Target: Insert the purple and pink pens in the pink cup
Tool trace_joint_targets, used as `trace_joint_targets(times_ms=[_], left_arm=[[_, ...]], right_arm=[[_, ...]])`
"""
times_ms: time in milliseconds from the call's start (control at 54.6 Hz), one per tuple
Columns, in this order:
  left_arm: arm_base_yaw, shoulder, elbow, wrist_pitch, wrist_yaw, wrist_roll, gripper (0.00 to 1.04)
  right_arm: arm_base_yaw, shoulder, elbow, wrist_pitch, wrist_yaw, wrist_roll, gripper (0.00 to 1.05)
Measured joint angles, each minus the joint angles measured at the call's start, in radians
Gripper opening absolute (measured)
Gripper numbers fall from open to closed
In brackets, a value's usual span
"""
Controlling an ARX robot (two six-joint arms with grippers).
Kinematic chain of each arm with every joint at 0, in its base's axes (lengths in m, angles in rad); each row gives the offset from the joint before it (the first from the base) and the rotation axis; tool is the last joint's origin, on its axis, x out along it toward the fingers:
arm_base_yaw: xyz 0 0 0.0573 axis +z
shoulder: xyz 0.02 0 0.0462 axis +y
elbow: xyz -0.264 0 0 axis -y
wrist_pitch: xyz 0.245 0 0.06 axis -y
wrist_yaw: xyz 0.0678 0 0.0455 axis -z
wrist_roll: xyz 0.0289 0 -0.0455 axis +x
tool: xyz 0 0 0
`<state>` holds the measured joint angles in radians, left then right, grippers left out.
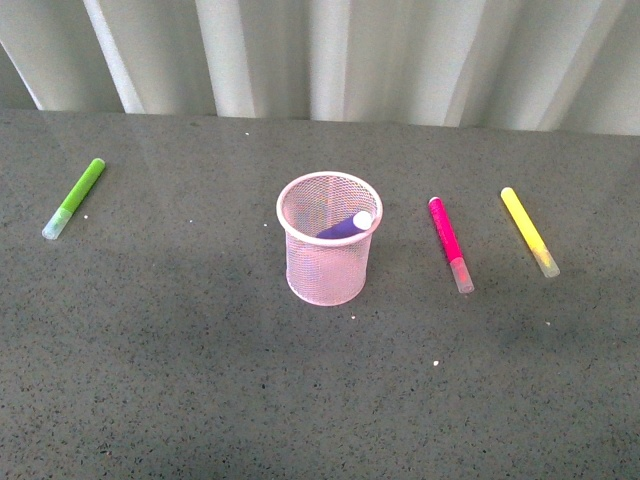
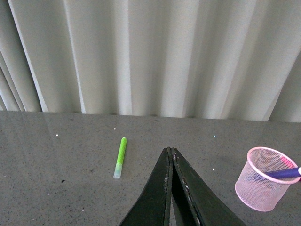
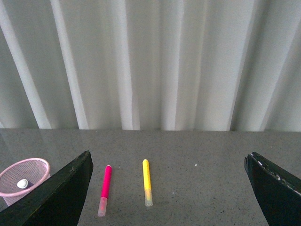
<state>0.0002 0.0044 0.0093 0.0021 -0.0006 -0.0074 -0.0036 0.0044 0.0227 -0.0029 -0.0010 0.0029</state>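
Halfway there, I'd say. The purple pen [image 1: 345, 226] sits inside the cup [image 1: 322, 272], leaning on the rim with its pale end up. The cup stands upright mid-counter [image 1: 200, 380]. The pink pen [image 1: 448, 240] lies flat near the cup's right side, not touching it, with its clear cap toward the robot.

So the pink one's next, probably a job for the right tool [image 3: 169, 153], which is spread wide and empty. It'd need to pinch across the barrel, then tip the pen upright over the rim. The left tool [image 2: 170, 150] is pressed together, holding nothing.

The cup is light pink wire mesh, round, see-through, slightly tapered, with a solid rim. The pens are short smooth plastic sticks and could roll. A yellow marker [image 1: 528, 230] lies right of the pink pen, and a green marker [image 1: 75, 197] is way off left. The counter is speckled dark grey, with a pleated white curtain [image 1: 330, 60] behind.
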Motion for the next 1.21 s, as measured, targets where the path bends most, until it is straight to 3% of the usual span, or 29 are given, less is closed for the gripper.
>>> trace_joint_targets(times_ms=[201, 385, 440, 495, 531, 586, 696, 788, 824, 916, 1007, 1209], left_arm=[[0.000, 0.000, 0.000, -0.001, 0.000, 0.000, 0.04], [0.000, 0.000, 0.000, -0.002, 0.000, 0.000, 0.32], [0.000, 0.000, 0.000, -0.002, 0.000, 0.000, 0.41], [0.000, 0.000, 0.000, -0.002, 0.000, 0.000, 0.50], [0.000, 0.000, 0.000, -0.002, 0.002, 0.000, 0.57], [0.000, -0.001, 0.000, -0.002, 0.002, 0.000, 0.66], [0.000, -0.001, 0.000, -0.002, 0.000, 0.000, 0.84], [0.000, -0.001, 0.000, -0.002, 0.000, 0.000, 0.98], [0.000, -0.001, 0.000, -0.002, 0.000, 0.002, 1.00], [0.000, -0.001, 0.000, -0.002, 0.000, 0.002, 0.98], [0.000, -0.001, 0.000, -0.002, 0.000, 0.002, 0.98], [0.000, -0.001, 0.000, -0.002, 0.000, 0.002, 0.98]], right_arm=[[0.000, 0.000, 0.000, 0.000, 0.000, 0.000, 0.98], [0.000, 0.000, 0.000, 0.000, 0.000, 0.000, 0.98], [-0.028, 0.023, 0.012, -0.024, -0.099, 0.025, 0.98], [-0.097, 0.118, 0.045, 0.005, -0.268, 0.074, 0.98], [-0.145, 0.222, 0.091, 0.086, -0.360, 0.110, 0.98], [-0.186, 0.364, 0.171, 0.234, -0.394, 0.129, 0.98], [-0.190, 0.679, 0.377, 0.552, -0.281, 0.115, 0.98], [-0.163, 0.948, 0.571, 0.655, -0.178, 0.087, 0.98], [-0.149, 1.051, 0.646, 0.638, -0.143, 0.075, 0.98], [-0.088, 1.499, 0.962, 0.404, -0.023, 0.003, 0.98], [-0.027, 1.827, 1.135, 0.222, 0.030, -0.069, 0.98], [0.078, 2.097, 1.218, 0.035, -0.020, -0.060, 0.98]])
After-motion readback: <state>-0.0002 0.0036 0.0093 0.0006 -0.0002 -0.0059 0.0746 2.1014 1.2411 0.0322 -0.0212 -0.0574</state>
